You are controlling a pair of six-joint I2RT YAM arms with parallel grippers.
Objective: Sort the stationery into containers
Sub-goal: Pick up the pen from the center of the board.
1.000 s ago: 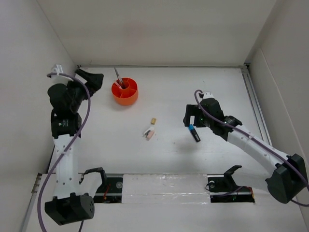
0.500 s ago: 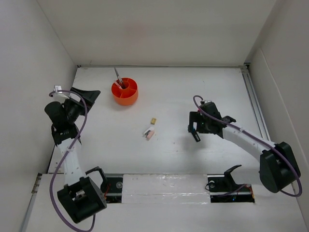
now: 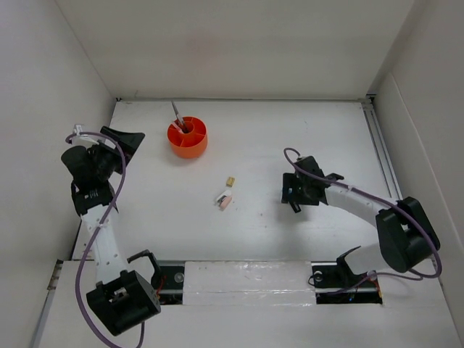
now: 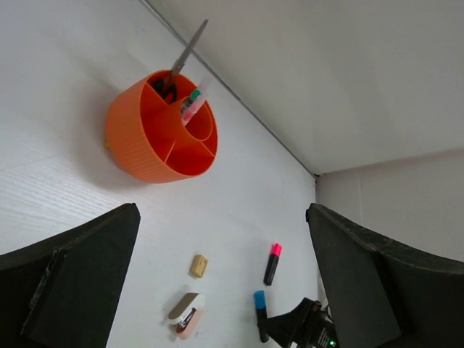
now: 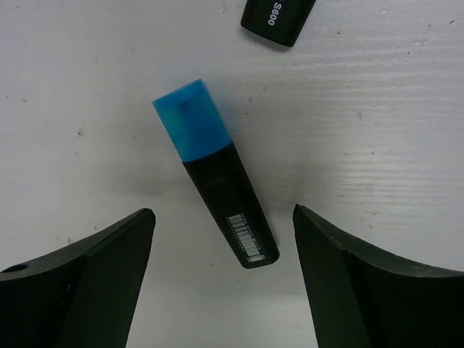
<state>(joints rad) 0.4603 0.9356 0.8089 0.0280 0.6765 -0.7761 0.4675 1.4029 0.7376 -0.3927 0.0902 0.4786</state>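
The orange tub (image 3: pixel 188 138) (image 4: pixel 161 130) stands at the far left of the table, holding scissors (image 4: pixel 185 56) and pens (image 4: pixel 194 101). A black marker with a blue cap (image 5: pixel 217 174) (image 4: pixel 259 313) lies flat on the table. My right gripper (image 3: pixel 293 196) (image 5: pixel 223 217) is low over it and open, one finger on each side of its black barrel, not touching. The black end of the pink-capped marker (image 5: pixel 278 18) (image 4: pixel 272 263) lies just beyond. A tan eraser (image 3: pixel 230 180) and a white and pink stapler (image 3: pixel 223 200) lie mid-table. My left gripper (image 3: pixel 123 138) (image 4: pixel 222 210) is open and empty, left of the tub.
White walls enclose the table on the left, back and right. A metal rail (image 3: pixel 380 145) runs along the right edge. The arm bases and a taped strip (image 3: pixel 246 279) line the near edge.
My right gripper has come down over the blue-capped marker and now covers most of it from above. My left arm has come down a little.
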